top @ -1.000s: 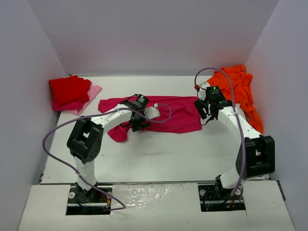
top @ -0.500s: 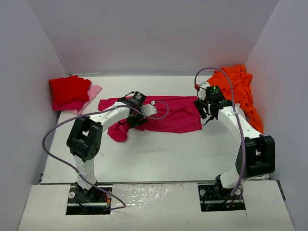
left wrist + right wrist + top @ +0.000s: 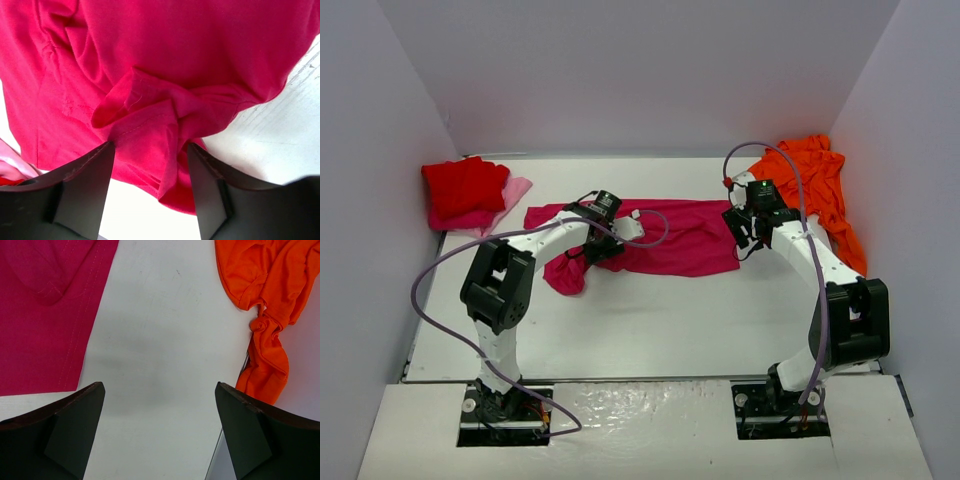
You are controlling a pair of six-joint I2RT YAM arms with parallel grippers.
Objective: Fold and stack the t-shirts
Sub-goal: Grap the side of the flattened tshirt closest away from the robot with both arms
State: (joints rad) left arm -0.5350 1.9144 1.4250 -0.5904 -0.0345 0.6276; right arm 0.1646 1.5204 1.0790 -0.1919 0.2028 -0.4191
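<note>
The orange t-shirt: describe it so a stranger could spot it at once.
Look to the table's far right corner, against the right wall. The orange t-shirt lies crumpled there, beyond the right gripper. It alone is orange; the others are magenta and red.

We take the spread t-shirt [image 3: 680,235] in the middle of the table [image 3: 650,320] as our landmark. Left of it, in the far left corner, a folded t-shirt [image 3: 463,186] lies on top of another folded cloth [image 3: 510,192], perhaps also a t-shirt. Right of the landmark, along the right wall, lies a crumpled t-shirt [image 3: 817,185]. The left gripper [image 3: 597,245] is over the landmark's left end, and the right gripper [image 3: 748,232] stands between the landmark's right edge and the crumpled t-shirt.
</note>
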